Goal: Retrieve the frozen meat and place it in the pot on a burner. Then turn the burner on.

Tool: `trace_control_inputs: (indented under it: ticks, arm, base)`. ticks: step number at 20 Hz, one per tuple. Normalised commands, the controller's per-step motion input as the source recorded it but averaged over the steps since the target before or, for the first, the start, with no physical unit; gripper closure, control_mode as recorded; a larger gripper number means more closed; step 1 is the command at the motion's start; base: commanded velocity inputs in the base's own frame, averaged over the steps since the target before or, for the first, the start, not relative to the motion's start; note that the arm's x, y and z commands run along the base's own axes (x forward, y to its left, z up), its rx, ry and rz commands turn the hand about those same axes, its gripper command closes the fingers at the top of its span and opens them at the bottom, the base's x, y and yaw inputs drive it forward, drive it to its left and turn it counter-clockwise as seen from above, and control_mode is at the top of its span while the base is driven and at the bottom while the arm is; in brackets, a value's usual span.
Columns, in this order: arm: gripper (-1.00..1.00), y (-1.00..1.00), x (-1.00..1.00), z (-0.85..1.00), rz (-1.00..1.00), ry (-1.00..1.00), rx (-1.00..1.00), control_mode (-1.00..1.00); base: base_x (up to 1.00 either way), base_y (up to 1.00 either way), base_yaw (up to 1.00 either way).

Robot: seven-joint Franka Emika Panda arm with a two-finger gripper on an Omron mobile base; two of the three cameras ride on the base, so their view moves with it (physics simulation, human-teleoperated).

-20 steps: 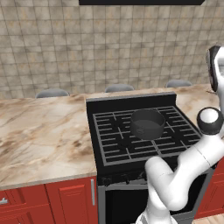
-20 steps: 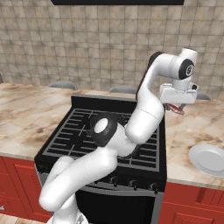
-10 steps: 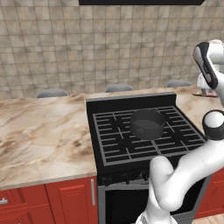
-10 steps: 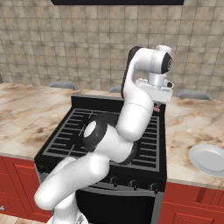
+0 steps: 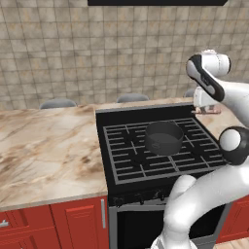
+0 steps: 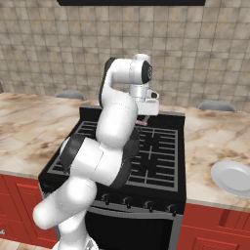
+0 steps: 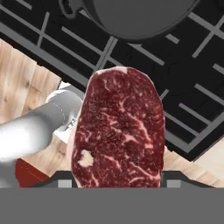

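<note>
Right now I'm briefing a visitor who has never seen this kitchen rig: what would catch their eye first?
The marbled red frozen meat, large in the hand view, clamped in the gripper above the black range. Next, the dark pot sitting on a burner grate mid-range, with nothing in it. Then the white arm bending over the stove, and a white plate on the counter to the right.

The pot [image 5: 164, 138] sits on the range [image 5: 154, 151], counter [image 5: 48, 146] on its left.

Beige tiled wall [image 5: 73, 48] behind a marble counter [image 5: 44, 146], red cabinets [image 5: 53, 223] below.
</note>
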Motion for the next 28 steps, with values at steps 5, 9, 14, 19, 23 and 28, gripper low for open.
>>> trace_control_inputs:
  ticks: [5,9,14,19,23,28]
  arm:
    - [1.0,0.97,0.01,-0.12,0.07,-0.07,-0.02,-1.0]
    - [1.0,0.33,0.17,-0.03,0.18,-0.15,0.0,-1.0]
    - [1.0,0.0,0.15,-0.16,0.13,-0.17,0.0,-1.0]
    - [1.0,0.04,0.25,-0.42,0.05,-0.2,0.0,-1.0]
    - [1.0,0.19,0.36,-0.47,0.01,-0.15,0.06,-1.0]
    - [1.0,0.16,0.31,-0.39,0.01,-0.12,0.02,-1.0]
  base:
    - [0.0,0.0,0.0]
    - [0.0,0.0,0.0]
    - [0.0,0.0,0.0]
    - [0.0,0.0,0.0]
    - [0.0,0.0,0.0]
    - [0.0,0.0,0.0]
